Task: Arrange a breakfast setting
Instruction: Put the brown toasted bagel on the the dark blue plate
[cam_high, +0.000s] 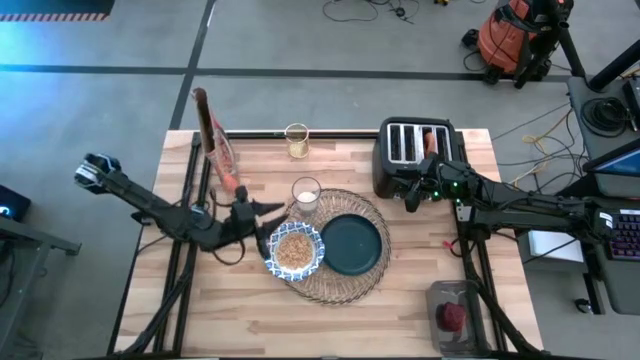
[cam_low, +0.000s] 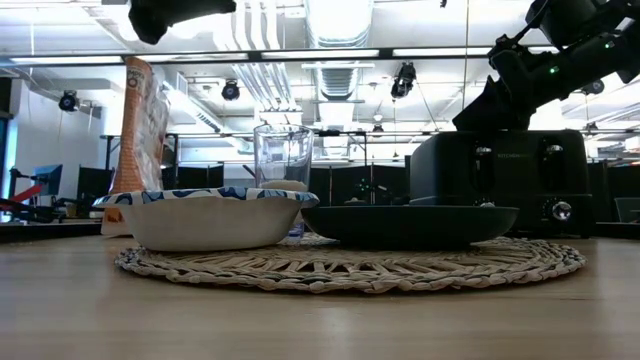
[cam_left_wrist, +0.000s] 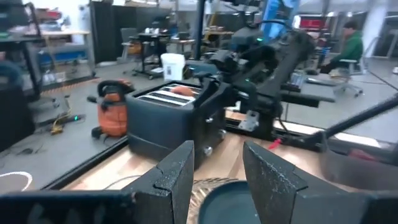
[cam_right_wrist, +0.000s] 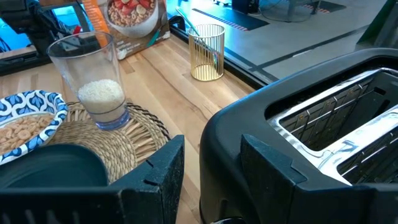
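the round tan woven placemat (cam_high: 340, 285) lies on the wooden table (cam_high: 250, 320), a little right of its middle. on the mat sit the dark teal plate (cam_high: 351, 244), bare, and touching its left side the blue-and-white patterned bowl (cam_high: 295, 250), filled with pale tan cereal. the small clear glass (cam_high: 306, 198) stands upright at the mat's far left edge, just behind the bowl, with a little white stuff in its bottom. the black four-slot toaster (cam_high: 412, 152) stands beyond the mat at the far right, with something browned showing in one slot; whether it is the bagel cannot be told. the red-and-white cereal bag (cam_high: 214, 135) stands at the far left edge, and a small gold wire cup (cam_high: 296, 140) at the far edge between bag and toaster. a small red fruit (cam_high: 453, 315) lies in a clear container (cam_high: 440, 292) at the near right corner.

the left gripper (cam_high: 272, 209) hangs above the table just left of the glass and bowl, fingers parted a little and holding nothing. the right gripper (cam_high: 409, 198) hangs at the toaster's near side, just off the mat's far right rim, jaws part open and empty.

open wood lies along the near edge, except at the right where the clear container stands, and on the left side of the mat.
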